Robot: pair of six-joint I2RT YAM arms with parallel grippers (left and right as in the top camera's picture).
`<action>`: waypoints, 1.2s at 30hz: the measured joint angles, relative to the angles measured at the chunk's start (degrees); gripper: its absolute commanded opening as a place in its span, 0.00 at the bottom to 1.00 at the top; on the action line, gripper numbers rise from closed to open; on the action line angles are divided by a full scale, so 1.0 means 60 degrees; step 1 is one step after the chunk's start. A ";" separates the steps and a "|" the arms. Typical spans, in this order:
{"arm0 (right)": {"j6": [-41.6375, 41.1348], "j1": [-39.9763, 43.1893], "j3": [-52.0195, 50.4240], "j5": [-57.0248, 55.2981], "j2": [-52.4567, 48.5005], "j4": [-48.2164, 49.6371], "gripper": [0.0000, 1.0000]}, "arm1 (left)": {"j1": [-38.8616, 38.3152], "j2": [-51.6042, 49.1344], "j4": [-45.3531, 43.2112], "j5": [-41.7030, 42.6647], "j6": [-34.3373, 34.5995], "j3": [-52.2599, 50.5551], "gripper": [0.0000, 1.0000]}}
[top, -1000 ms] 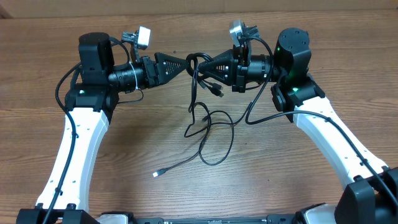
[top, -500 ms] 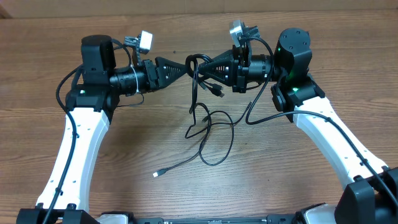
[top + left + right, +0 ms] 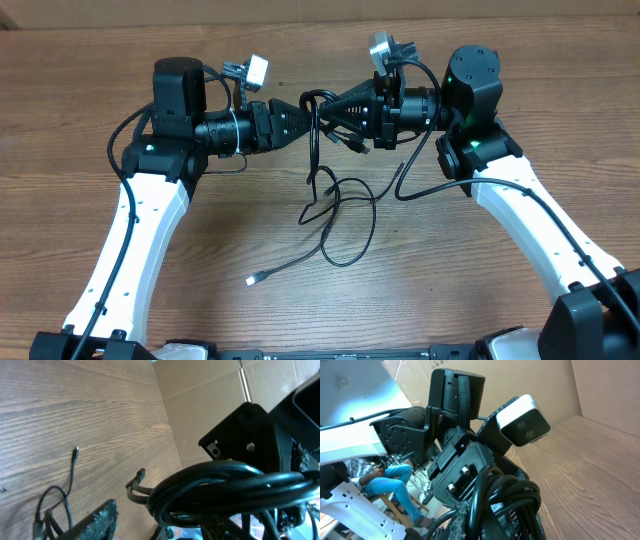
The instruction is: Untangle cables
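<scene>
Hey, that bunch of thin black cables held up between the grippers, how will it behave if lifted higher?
Probably floppy: the thin black cables droop from the right gripper into loose loops on the wooden table. Likely light: one pinch holds the bundle. The loose plug end may drag and snag.

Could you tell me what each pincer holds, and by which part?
The right pincer is shut on the cables at their bunched upper loops. The left pincer is at the same bunch; whether it grips cannot be told.
</scene>
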State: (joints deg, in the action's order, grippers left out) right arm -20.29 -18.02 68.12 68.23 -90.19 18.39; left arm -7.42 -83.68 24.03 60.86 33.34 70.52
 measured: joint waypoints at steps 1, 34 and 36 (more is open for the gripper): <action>0.0033 0.0000 0.0000 -0.0007 0.0004 0.0000 0.04 | 0.0000 0.0000 -0.0004 0.0000 0.0109 0.0000 0.44; 0.0211 -0.0131 -0.0015 -0.0189 -0.0018 -0.0117 0.04 | -0.0393 0.0000 -0.0015 -0.0616 0.2178 0.0007 0.04; 0.0222 -0.0127 -0.0015 -0.0197 -0.0018 -0.0215 0.04 | -0.0393 0.0000 -0.0007 -0.0696 0.2175 0.0007 0.04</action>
State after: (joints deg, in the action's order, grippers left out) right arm -18.96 -18.79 68.03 67.05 -90.30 17.10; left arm -9.78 -83.68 23.99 56.69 46.39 70.57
